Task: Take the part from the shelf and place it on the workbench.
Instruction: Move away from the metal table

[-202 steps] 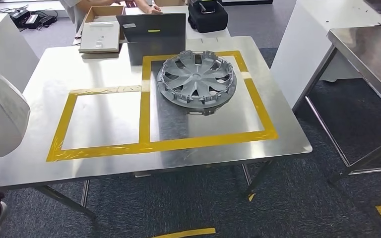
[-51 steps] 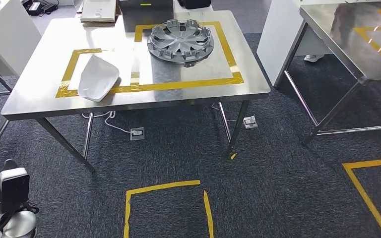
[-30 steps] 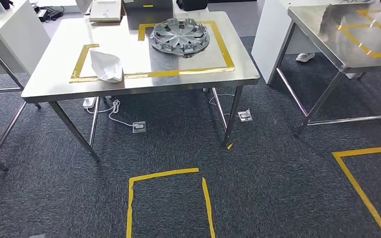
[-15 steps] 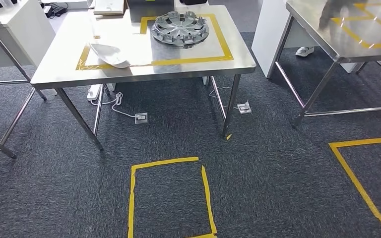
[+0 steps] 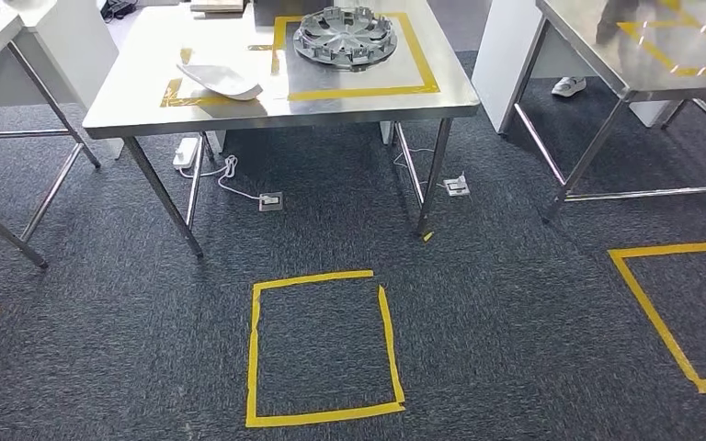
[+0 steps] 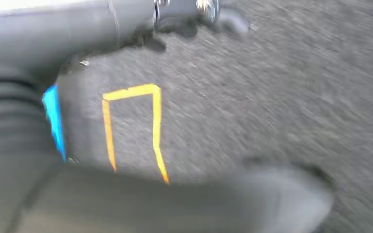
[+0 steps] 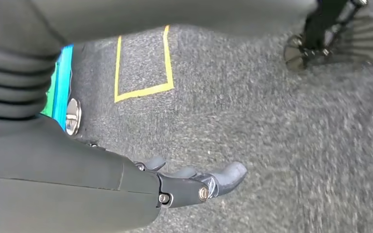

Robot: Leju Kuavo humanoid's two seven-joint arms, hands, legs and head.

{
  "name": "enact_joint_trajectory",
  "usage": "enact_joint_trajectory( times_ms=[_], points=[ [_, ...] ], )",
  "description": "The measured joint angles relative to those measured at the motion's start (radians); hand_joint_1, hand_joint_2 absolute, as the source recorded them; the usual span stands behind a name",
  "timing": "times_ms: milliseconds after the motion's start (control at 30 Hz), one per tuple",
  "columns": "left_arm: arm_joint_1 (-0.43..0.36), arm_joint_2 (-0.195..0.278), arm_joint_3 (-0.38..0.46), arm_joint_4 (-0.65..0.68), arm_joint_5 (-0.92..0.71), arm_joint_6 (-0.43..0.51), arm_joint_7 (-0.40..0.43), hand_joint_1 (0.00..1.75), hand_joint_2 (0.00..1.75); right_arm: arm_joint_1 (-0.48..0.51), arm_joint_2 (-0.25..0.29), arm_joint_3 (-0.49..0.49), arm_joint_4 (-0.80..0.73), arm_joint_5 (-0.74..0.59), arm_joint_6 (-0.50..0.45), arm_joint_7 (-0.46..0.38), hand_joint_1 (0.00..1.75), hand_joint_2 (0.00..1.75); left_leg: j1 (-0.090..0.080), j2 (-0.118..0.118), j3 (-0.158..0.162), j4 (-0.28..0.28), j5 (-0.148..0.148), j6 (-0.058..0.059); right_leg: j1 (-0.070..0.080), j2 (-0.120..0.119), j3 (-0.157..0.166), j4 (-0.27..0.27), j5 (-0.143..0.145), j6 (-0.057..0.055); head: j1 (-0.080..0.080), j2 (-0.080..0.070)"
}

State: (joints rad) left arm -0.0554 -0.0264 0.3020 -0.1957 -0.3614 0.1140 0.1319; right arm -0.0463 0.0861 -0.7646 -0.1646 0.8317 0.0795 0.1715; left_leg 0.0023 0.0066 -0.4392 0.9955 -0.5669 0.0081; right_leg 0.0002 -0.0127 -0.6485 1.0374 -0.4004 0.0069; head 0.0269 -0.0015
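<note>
On the far worktop [image 5: 267, 106], a steel top on thin legs, a white curved part [image 5: 222, 81] lies on the left yellow-taped area, its near edge close to the tape line. Right of it, apart from the part, a grey wheel cover [image 5: 345, 35] sits inside the larger taped square. Under the worktop a white power strip [image 5: 187, 152] and a cable [image 5: 230, 175] lie on the carpet, with two small floor sockets [image 5: 270, 201] near the legs.

Nearer, a yellow tape square [image 5: 323, 344] marks the dark carpet, and another taped outline [image 5: 671, 312] lies at right. A second steel table [image 5: 643, 55] with yellow tape stands at far right; a white shoe [image 5: 570, 86] shows beneath it. A white table [image 5: 18, 37] stands at far left.

Both arms hang over the carpet. The left hand [image 6: 194, 12] shows in the blurred left wrist view with nothing between thumb and fingers; fingers apart, holding nothing as far as the blur allows. The right hand [image 7: 194, 182] has its dark fingers [image 7: 230, 174] stretched out and its thumb well away from them, released, with bare carpet between. A yellow tape corner [image 7: 143, 63] lies on the floor beyond it.
</note>
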Motion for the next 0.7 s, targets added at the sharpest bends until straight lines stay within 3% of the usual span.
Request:
enact_joint_trajectory(
  times_ms=[67,133,167,200,233,300,367,600,633,700],
  points=[
    [0.008,-0.001,-0.017,-0.006,0.017,-0.005,0.013,0.00,1.75,0.014,-0.003,0.033,-0.001,-0.032,-0.003,-0.005,0.00,1.75,0.002,0.004,-0.012,0.001,0.012,0.014,-0.004,0.004,-0.032,0.084,-0.063,0.012,0.001,0.000],
    [0.015,-0.001,-0.033,-0.021,0.037,-0.010,0.009,0.00,1.75,0.034,-0.005,0.070,-0.002,-0.077,-0.008,-0.013,0.00,1.75,0.001,0.006,-0.030,0.006,0.022,0.019,-0.005,0.005,-0.081,0.220,-0.140,0.019,0.001,0.000],
    [0.016,-0.001,-0.041,-0.031,0.047,-0.013,0.006,0.00,1.75,0.046,-0.007,0.089,-0.002,-0.102,-0.010,-0.018,0.00,1.75,0.000,0.005,-0.038,0.009,0.025,0.019,-0.005,0.006,-0.092,0.266,-0.160,0.020,0.001,0.000],
    [0.016,-0.001,-0.049,-0.044,0.057,-0.017,0.002,0.00,1.75,0.059,-0.009,0.108,-0.002,-0.126,-0.013,-0.023,0.00,1.75,0.000,0.004,-0.045,0.013,0.027,0.018,-0.005,0.006,-0.084,0.274,-0.160,0.019,0.001,0.000],
    [0.016,-0.001,-0.056,-0.057,0.067,-0.020,-0.003,0.00,1.75,0.072,-0.010,0.126,-0.002,-0.149,-0.015,-0.027,0.00,1.75,-0.001,0.003,-0.048,0.015,0.029,0.017,-0.005,0.007,-0.055,0.239,-0.143,0.016,0.002,0.000],
    [0.015,-0.001,-0.071,-0.086,0.087,-0.026,-0.012,0.00,1.75,0.097,-0.014,0.165,-0.002,-0.195,-0.018,-0.036,0.00,1.75,-0.001,0.002,-0.051,0.019,0.030,0.013,-0.003,0.008,0.036,0.098,-0.099,0.006,0.003,0.000],
    [0.014,-0.001,-0.087,-0.111,0.107,-0.032,-0.022,0.00,1.75,0.117,-0.018,0.204,-0.002,-0.241,-0.022,-0.047,0.00,1.75,-0.004,0.003,-0.055,0.023,0.030,0.005,0.000,0.008,0.087,0.002,-0.079,-0.003,0.003,0.000],
    [0.053,0.002,-0.140,-0.149,0.181,-0.054,-0.053,0.00,1.75,0.150,-0.034,0.356,-0.034,-0.413,-0.040,-0.085,0.00,1.75,-0.007,0.004,-0.058,0.014,0.037,-0.005,0.003,0.006,0.086,-0.014,-0.077,-0.008,0.002,0.000],
    [0.062,0.003,-0.148,-0.153,0.192,-0.057,-0.058,0.00,1.31,0.152,-0.036,0.380,-0.042,-0.440,-0.042,-0.090,0.00,1.75,-0.007,0.003,-0.058,0.013,0.038,-0.007,0.003,0.005,0.086,-0.014,-0.077,-0.009,0.002,0.000],
    [0.081,0.005,-0.163,-0.159,0.214,-0.064,-0.067,0.00,0.44,0.154,-0.040,0.427,-0.059,-0.491,-0.047,-0.100,0.00,0.87,-0.007,0.002,-0.058,0.011,0.040,-0.010,0.004,0.003,0.086,-0.014,-0.077,-0.012,0.002,0.000]
  ],
)
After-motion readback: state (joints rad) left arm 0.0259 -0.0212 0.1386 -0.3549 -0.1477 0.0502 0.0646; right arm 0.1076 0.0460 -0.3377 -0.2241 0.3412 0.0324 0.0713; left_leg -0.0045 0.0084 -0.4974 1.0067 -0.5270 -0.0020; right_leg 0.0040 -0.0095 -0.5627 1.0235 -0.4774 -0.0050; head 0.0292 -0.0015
